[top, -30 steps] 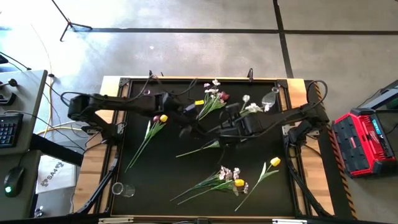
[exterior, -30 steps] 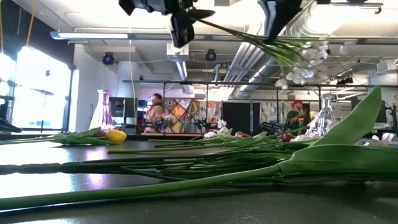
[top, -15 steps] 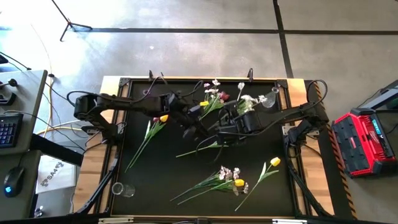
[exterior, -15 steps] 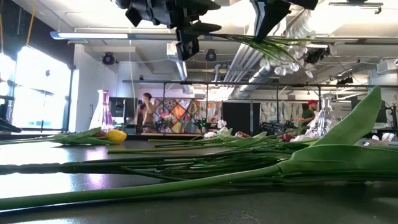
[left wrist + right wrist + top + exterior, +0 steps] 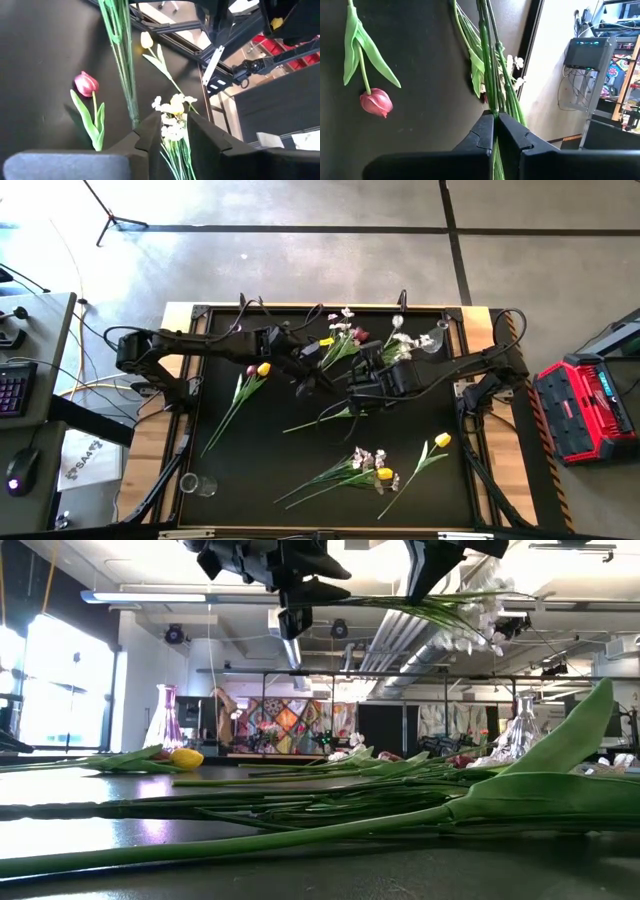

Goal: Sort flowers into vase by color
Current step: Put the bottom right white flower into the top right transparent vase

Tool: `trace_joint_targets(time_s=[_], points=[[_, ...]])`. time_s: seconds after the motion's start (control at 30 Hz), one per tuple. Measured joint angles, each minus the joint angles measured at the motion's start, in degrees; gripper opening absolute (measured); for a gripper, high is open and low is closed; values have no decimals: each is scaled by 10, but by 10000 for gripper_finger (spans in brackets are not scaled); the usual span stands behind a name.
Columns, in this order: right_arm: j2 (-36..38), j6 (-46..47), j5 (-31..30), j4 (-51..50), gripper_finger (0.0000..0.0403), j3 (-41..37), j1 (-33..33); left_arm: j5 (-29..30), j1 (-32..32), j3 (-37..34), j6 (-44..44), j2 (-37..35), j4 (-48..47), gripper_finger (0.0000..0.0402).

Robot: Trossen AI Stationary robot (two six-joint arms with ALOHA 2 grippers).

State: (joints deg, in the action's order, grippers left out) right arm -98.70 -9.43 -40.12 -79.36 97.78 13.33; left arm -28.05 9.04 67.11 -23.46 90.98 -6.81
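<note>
Gripping white spray (image 5: 470, 615) aloft, right end effector (image 5: 362, 379) (fingers pinched)

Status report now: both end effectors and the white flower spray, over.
Right end effector shut on white spray, lifted over the table. Left end effector mid-table beside its stem, grip unclear. Other flowers lie below.

The tabletop (image 5: 250, 450) is a black mat set in a wood-edged frame. Lying flat on it are a red and a yellow tulip (image 5: 262, 369) side by side at the left, a mixed bunch (image 5: 345, 338) near the far edge, a lone red tulip (image 5: 315, 421) in the middle, a yellow tulip (image 5: 441, 441) at the right, and a white-and-yellow bunch (image 5: 372, 467) near the front. A clear glass vase (image 5: 197, 484) stands at the front left corner.
</note>
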Motion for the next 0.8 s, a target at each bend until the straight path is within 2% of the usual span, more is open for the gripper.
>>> trace_joint_targets(time_s=[0.17, 0.37, 0.53, 0.67, 0.8], points=[[0, 5, -1, 0, 0, 0, 0, 18, -5, 0, 46, -30, 3, 89], [0, 5, -1, 3, 0, 0, 0, 106, -14, 0, 100, -59, -19, 167], [0, 1, -2, 8, 0, 0, 0, 109, -12, 0, 105, -35, -50, 218], [0, 0, -4, 8, 0, 0, 0, 99, -11, 0, 102, -9, -61, 221], [0, 4, -4, 10, 0, 0, 0, 99, -11, 0, 87, -3, -57, 186]])
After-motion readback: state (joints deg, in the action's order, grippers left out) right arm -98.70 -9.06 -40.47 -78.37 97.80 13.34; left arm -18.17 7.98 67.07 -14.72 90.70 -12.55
